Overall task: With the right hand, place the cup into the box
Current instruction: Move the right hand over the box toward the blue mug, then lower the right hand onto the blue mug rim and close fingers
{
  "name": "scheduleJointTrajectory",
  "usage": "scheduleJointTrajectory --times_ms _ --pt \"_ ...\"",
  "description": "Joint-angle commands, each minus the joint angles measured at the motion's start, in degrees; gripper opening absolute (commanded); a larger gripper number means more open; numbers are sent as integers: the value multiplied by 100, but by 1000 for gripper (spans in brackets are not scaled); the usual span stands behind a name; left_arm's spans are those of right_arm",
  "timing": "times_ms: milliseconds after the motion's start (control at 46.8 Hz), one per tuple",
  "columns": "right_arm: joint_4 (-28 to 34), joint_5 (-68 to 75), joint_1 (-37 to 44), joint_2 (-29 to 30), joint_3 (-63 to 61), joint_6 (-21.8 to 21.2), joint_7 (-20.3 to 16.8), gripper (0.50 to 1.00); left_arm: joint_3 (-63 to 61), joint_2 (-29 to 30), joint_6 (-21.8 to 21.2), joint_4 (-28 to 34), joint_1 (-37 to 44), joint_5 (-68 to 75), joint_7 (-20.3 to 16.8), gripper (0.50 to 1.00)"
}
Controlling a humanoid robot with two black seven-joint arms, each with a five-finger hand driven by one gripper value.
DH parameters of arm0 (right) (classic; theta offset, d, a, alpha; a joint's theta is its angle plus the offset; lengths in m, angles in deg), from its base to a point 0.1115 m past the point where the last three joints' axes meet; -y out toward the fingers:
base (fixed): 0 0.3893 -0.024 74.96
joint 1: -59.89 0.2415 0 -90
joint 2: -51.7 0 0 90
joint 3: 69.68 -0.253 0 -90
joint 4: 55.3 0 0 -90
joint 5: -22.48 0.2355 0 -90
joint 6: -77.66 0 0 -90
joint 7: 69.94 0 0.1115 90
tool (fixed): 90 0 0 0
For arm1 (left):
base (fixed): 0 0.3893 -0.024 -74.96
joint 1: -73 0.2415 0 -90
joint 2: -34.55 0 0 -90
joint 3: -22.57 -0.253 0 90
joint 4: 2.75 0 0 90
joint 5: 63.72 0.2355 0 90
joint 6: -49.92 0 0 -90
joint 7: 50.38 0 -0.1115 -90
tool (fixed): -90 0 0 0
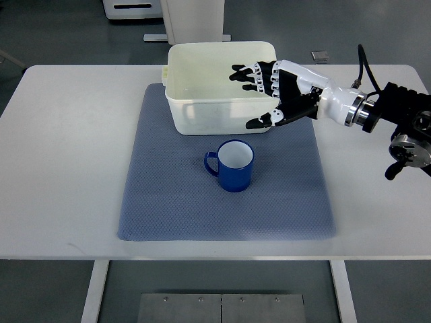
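A blue cup (232, 165) with a white inside stands upright on the blue-grey mat (168, 202), its handle pointing left. Just behind it sits the cream plastic box (180, 101), with nothing visible inside. My right hand (254, 96) comes in from the right edge and hovers over the box's right front corner, fingers spread and holding nothing. The thumb hangs near the box's front wall, above and to the right of the cup, apart from it. The left arm does not show.
The mat lies on a white table (60, 155). A small dark object (320, 56) rests on the floor beyond the table's far edge. White furniture (195, 17) stands on the floor behind the table.
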State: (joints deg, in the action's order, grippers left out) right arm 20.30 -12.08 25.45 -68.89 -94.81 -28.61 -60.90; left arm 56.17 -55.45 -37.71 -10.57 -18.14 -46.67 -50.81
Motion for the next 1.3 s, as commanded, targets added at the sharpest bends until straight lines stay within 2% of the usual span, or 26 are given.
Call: scheduleJointTrajectory --times_ms 0,513,726,1282 --pt "-1 -130 16 0 149 1 -7 1000 -2 0 0 0 0 0 -1 1000" --pt "-54 -394 -63 79 571 115 -183 993 7 0 0 0 0 0 -1 1000" --pt "-141 -385 -89 167 642 467 -236 993 7 0 0 0 0 0 -1 1000" --pt "-449 -376 -300 633 642 731 -394 993 -2 0 0 0 0 0 -1 1000"
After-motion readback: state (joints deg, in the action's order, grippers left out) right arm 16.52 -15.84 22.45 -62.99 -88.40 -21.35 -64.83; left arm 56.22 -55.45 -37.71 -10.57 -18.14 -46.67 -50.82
